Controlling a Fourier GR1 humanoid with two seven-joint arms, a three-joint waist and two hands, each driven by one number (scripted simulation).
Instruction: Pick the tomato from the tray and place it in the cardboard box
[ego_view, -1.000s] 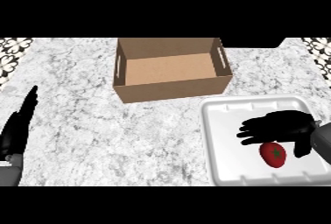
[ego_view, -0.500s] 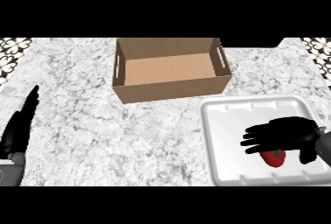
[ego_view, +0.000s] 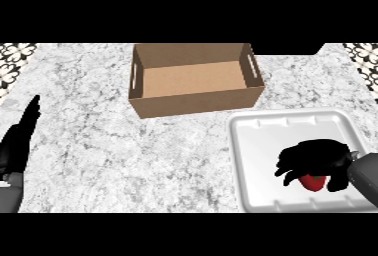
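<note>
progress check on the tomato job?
Done: right hand is down over the tomato in the tray. In hand: fingers curling round it, not lifted. Left: lift and place it in the box, which holds nothing. Left hand rests at the left edge.

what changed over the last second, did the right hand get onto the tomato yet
The right hand slid down the view over the tomato and its fingers now curl round it, hiding most of it; the tomato still sits in the white tray, not lifted. The cardboard box, tray and resting left hand at the left edge stayed put.
</note>
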